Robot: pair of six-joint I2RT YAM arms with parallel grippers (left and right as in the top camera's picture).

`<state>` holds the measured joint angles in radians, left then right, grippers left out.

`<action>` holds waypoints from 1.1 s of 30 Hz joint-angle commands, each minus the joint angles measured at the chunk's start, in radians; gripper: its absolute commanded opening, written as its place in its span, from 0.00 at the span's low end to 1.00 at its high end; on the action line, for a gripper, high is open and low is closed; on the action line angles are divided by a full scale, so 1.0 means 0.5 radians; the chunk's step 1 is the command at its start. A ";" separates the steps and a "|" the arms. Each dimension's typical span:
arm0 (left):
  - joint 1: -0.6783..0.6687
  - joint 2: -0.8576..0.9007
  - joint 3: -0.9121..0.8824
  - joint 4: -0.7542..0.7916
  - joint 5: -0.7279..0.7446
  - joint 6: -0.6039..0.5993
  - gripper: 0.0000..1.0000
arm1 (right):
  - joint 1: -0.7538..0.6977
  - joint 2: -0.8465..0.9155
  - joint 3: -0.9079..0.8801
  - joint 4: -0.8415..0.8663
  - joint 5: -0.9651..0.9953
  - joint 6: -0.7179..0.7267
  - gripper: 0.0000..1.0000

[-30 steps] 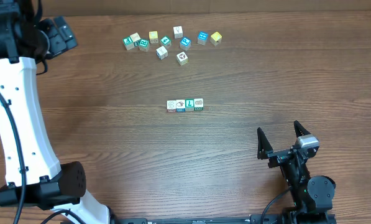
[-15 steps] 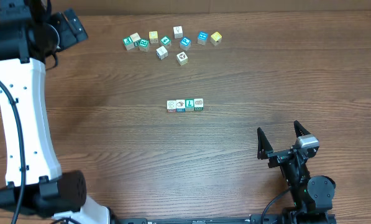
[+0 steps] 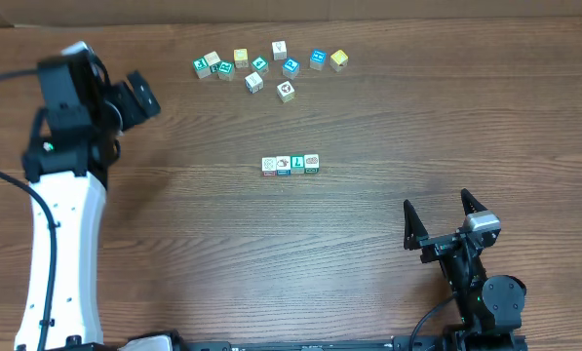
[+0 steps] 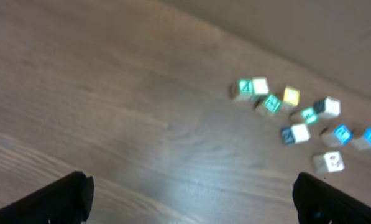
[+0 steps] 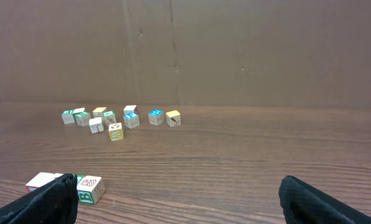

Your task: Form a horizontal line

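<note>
A short row of four cubes (image 3: 291,165) is seen at the middle of the overhead frame, laid edge to edge on the counter (image 3: 417,117) and running left to right. The line is therefore judged to be formed, or very nearly so; whether more cubes are meant to be added cannot be told. A loose cluster of cubes (image 3: 269,66) is left near the upper edge, well apart from the row. The left pincer (image 3: 139,96) is held at the upper left over bare counter, spread wide and gripping nothing. The right pincer (image 3: 437,205) is placed at the lower right, likewise spread wide and empty. Neither is near the row. In the left wrist view the row is not shown at all, and the cluster is blurred. In the right wrist view the row is cut off at the lower left by the right pincer itself, and only two cubes are made out. The pictures on the cubes are too small to be named.
</note>
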<state>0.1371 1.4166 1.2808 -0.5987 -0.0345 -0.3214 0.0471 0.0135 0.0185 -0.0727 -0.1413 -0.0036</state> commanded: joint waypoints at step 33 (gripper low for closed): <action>-0.122 -0.645 -1.793 1.908 0.258 0.108 1.00 | -0.007 -0.021 -0.021 0.005 0.019 0.008 1.00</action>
<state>0.0780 1.1286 0.4408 0.3374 0.0837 -0.2989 0.0471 0.0135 0.0185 -0.0734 -0.1413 -0.0036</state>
